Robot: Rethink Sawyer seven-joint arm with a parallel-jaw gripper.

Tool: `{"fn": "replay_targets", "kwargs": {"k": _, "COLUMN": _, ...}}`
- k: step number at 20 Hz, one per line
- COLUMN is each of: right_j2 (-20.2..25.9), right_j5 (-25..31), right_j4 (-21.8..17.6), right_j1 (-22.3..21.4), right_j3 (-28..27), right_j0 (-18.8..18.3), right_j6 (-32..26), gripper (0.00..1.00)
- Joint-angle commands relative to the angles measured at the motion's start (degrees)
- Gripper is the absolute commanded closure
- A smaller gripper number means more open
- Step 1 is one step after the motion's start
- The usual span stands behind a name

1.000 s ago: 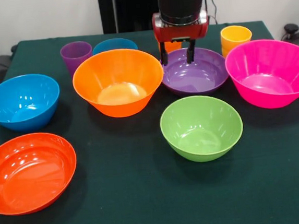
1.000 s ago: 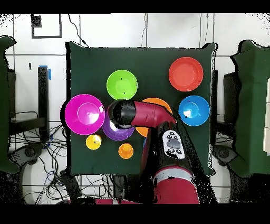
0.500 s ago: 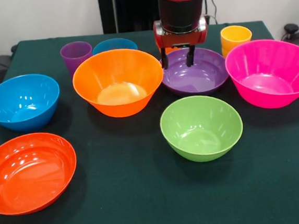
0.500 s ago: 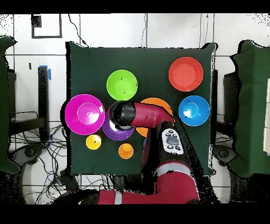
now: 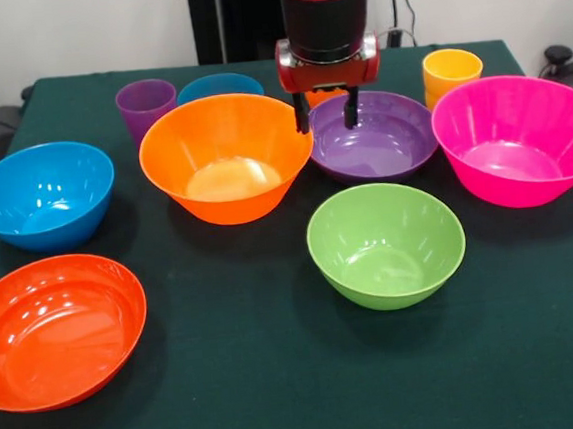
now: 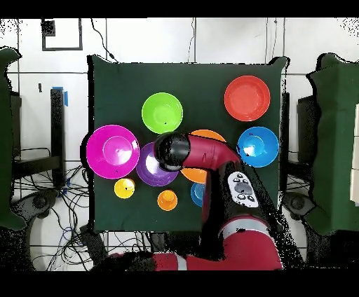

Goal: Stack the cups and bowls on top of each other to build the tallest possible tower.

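The fingers (image 5: 325, 112) hang spread apart, holding nothing, over the gap where the purple bowl (image 5: 375, 136) meets the large orange bowl (image 5: 226, 154). One finger tip shows just in front of the orange bowl's rim, the other over the purple bowl's inside; whether either tip touches a rim cannot be told. The red and black arm (image 6: 210, 157) covers this spot in the overhead view.

Nothing is stacked: every bowl sits by itself on the green table (image 5: 251, 378). The pink bowl (image 5: 521, 139) stands beside the purple bowl toward one side edge of the table, well clear of the fingers. The green bowl (image 5: 385, 244) sits in front of the purple bowl, toward the table's middle. The blue bowl (image 5: 42, 194) is near the opposite side edge, and the shallow red-orange bowl (image 5: 54, 330) lies in the corner beyond it. The small blue bowl (image 5: 219, 85) peeps out behind the orange bowl, near the table's robot-side edge.

The purple cup (image 5: 146, 106) stands upright beside the small blue bowl. The yellow cup (image 5: 451, 74) stands upright behind the purple and pink bowls. The orange cup (image 6: 167, 200) is mostly hidden behind the fingers in the front view and shows plainly from above.
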Motion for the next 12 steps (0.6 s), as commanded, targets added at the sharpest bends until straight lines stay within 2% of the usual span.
{"fn": "replay_targets", "kwargs": {"k": 1, "right_j2": 6.26, "right_j5": -1.2, "right_j4": -4.64, "right_j1": -1.56, "right_j3": 1.92, "right_j0": -2.26, "right_j6": -3.75, "gripper": 0.0}}
{"fn": "replay_targets", "kwargs": {"k": 7, "right_j2": 7.15, "right_j5": -3.31, "right_j4": -6.57, "right_j1": 1.5, "right_j3": 0.38, "right_j0": -3.26, "right_j6": -3.21, "gripper": 0.0}}
{"fn": "replay_targets", "kwargs": {"k": 12, "right_j2": 6.73, "right_j5": -6.49, "right_j4": -8.39, "right_j1": 3.97, "right_j3": -0.48, "right_j0": -2.21, "right_j6": -0.9, "gripper": 0.0}}
